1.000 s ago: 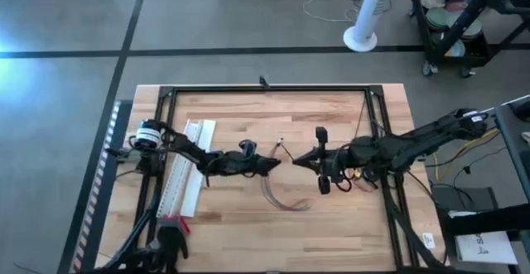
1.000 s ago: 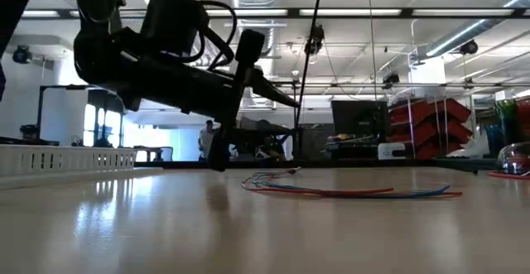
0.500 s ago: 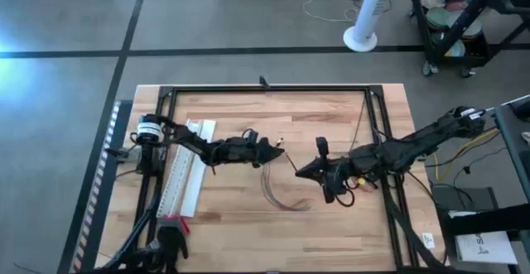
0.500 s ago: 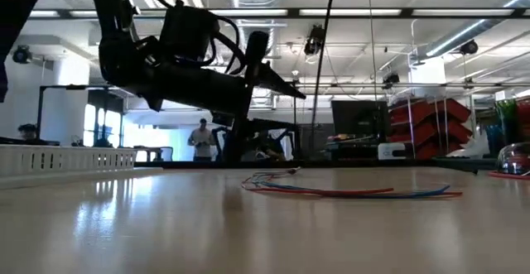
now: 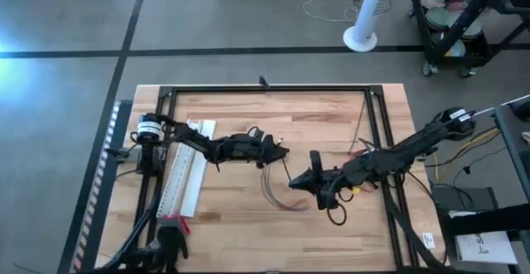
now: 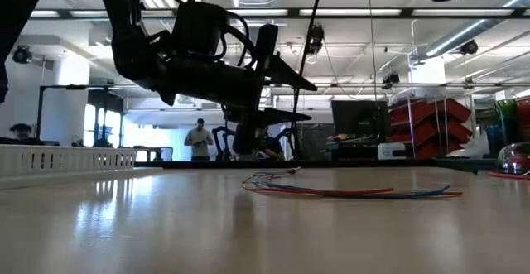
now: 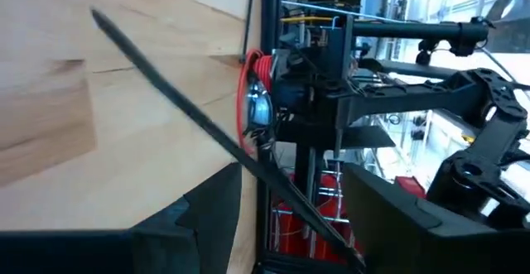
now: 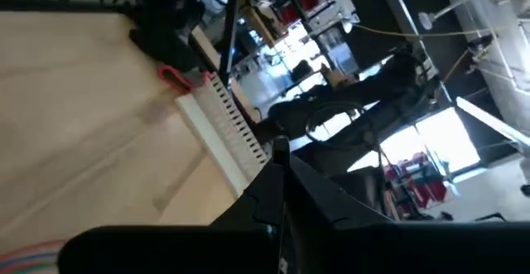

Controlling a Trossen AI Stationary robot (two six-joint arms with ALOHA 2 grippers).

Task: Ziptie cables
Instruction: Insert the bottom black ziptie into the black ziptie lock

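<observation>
Left end effector [image 5: 281,151]: raised above the middle of the worktop; a thin black zip tie [image 7: 178,112] passes across in front of its open fingers, so it is not holding that strip.
Right end effector [image 5: 295,182]: close to the left one, over the curved far end of the cables; its fingers look pressed together in the right wrist view (nothing is seen between them).
Cables [image 5: 277,195]: a thin curved bundle lying flat on the worktop, below and between the two end effectors; in the low view [image 6: 348,191] no end effector touches it.
White flat strip [image 5: 186,175]: lies beside the left arm, well apart from the cables.
Worktop [image 5: 232,233]: pale wood inside a black frame.
</observation>
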